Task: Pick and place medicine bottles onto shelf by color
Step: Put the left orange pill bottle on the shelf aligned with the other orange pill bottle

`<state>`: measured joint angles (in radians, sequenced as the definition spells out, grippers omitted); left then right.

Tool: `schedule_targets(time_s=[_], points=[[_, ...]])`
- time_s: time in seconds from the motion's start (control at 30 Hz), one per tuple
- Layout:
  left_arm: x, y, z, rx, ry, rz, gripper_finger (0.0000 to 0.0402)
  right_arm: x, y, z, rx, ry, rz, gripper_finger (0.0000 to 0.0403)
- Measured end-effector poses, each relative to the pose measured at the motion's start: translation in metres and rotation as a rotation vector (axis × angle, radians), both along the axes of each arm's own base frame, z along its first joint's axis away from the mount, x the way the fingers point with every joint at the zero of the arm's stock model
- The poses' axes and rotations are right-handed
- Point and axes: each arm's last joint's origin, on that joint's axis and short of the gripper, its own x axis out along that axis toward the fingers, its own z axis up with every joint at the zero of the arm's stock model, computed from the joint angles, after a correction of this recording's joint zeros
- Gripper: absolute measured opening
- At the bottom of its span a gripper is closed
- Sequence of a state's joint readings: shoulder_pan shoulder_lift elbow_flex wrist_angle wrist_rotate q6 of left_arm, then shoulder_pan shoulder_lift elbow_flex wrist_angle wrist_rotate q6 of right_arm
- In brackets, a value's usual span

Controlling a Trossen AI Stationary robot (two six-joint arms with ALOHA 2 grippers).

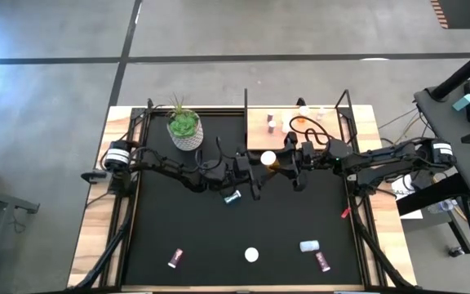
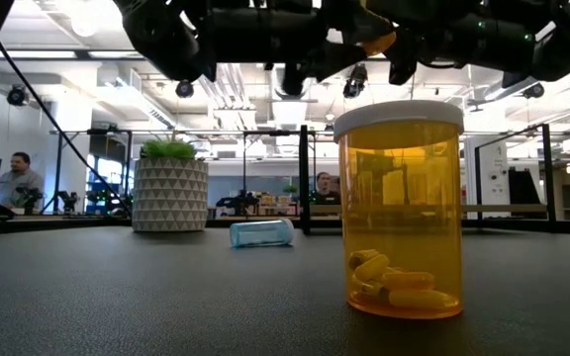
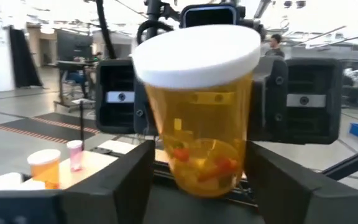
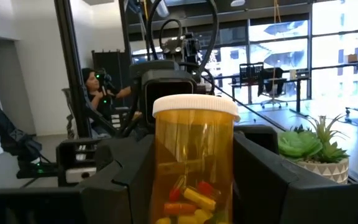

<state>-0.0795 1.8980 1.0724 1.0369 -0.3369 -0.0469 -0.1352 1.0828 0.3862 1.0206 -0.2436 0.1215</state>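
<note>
Both arms meet over the middle of the bench, and the orange bottle (image 1: pixel 274 162) hangs in the air between them, clear of the mat. My right end effector (image 1: pixel 288 160) is clamped on it, a finger on each side of the amber body in the right wrist view. The white cap faces up, so I judge the long axis roughly upright.

My left end effector (image 1: pixel 255 169) comes in from the left and straddles the same bottle (image 3: pixel 197 124). Whether it has gripped or only brackets the body, I cannot tell.

The bottle sits just right of my left end effector and just left of my right one. The shelf (image 1: pixel 255 132) is beyond it, at the far side. It looks nearer my right arm, and another orange bottle (image 1: pixel 300 123) stands there.
</note>
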Motion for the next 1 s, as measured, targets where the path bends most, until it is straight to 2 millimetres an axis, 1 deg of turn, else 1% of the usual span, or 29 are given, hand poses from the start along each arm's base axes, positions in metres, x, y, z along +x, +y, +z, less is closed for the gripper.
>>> schedule_targets(time_s=[0.13, 0.3, 0.67, 0.8, 0.9, 1.0], points=[[0.003, -0.001, 0.006, 0.016, -0.020, -0.073, 0.0188, 0.000, 0.001, 0.000, 0.006, -0.004, 0.013, 0.0180], [0.004, -0.002, 0.006, 0.013, -0.005, -0.082, 0.0165, 0.000, 0.001, 0.000, 0.004, -0.002, 0.015, 0.0180], [0.004, -0.002, 0.003, 0.012, 0.021, -0.089, 0.0157, -0.001, 0.001, -0.004, 0.015, 0.053, 0.010, 0.0183], [0.005, -0.002, -0.001, -0.020, 0.058, -0.101, 0.0156, 0.000, 0.000, -0.007, 0.058, 0.109, 0.015, 0.0207], [0.005, -0.002, -0.007, -0.031, 0.115, -0.103, 0.0156, 0.003, 0.000, -0.009, 0.073, 0.206, 0.009, 0.0231], [0.006, -0.002, -0.011, -0.078, 0.157, -0.111, 0.0156, 0.006, -0.001, -0.005, 0.077, 0.316, 0.001, 0.0254]])
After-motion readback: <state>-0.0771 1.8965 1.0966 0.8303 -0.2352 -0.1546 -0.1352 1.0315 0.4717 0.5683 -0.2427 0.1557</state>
